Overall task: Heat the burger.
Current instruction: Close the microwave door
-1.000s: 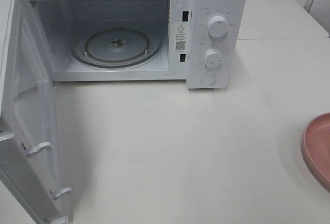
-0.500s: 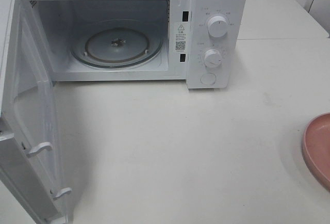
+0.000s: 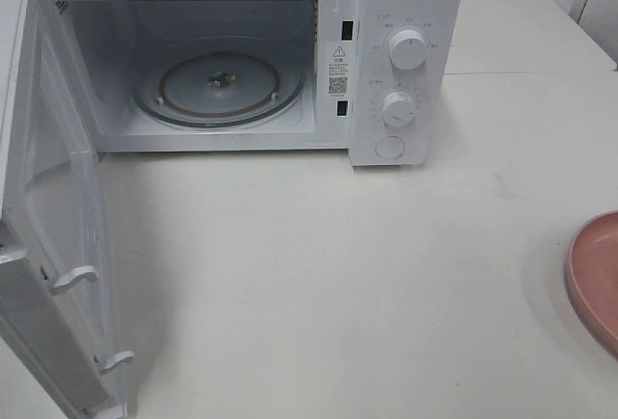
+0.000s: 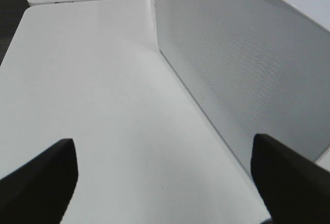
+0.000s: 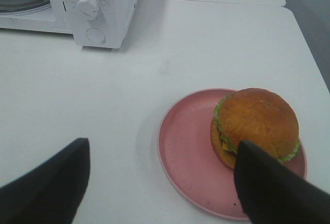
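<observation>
Two sets of jaws gape wide, both empty.
The right gripper (image 5: pixel 160 182) hangs above the burger (image 5: pixel 256 126), which sits off-centre on its pink plate (image 5: pixel 183 146) at the worktop's (image 3: pixel 338 274) right edge; the left gripper (image 4: pixel 165 177) idles beside the microwave's open door (image 4: pixel 232 53). Squeezing the tall burger may topple its layers.

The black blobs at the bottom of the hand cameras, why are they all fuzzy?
In the right wrist view they are the right gripper's fingers, too close to the lens to be sharp, while the burger on its pink plate looks clear. In the left wrist view the left gripper's fingers blur the same way, beside the microwave.
</observation>
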Controlling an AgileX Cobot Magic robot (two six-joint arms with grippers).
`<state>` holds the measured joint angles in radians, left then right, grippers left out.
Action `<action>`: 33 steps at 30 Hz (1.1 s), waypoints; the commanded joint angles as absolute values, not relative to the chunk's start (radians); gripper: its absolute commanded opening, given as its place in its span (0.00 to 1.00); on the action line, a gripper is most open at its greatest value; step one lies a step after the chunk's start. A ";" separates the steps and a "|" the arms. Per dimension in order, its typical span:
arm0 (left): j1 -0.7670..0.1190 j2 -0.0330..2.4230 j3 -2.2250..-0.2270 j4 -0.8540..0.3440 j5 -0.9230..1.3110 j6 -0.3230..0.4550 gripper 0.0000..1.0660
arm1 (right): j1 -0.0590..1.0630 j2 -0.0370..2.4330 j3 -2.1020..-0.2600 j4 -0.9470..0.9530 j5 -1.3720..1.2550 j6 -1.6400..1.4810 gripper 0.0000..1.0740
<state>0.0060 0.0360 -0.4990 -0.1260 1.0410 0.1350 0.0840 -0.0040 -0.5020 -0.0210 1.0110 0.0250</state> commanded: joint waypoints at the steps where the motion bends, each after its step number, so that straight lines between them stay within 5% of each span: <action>1: 0.010 0.035 -0.497 -0.132 1.037 0.134 0.79 | 0.078 -0.030 -0.501 -0.026 1.000 0.014 0.70; 33: 0.010 0.035 -0.497 -0.133 1.037 0.134 0.79 | 0.078 -0.030 -0.501 -0.026 1.000 0.014 0.70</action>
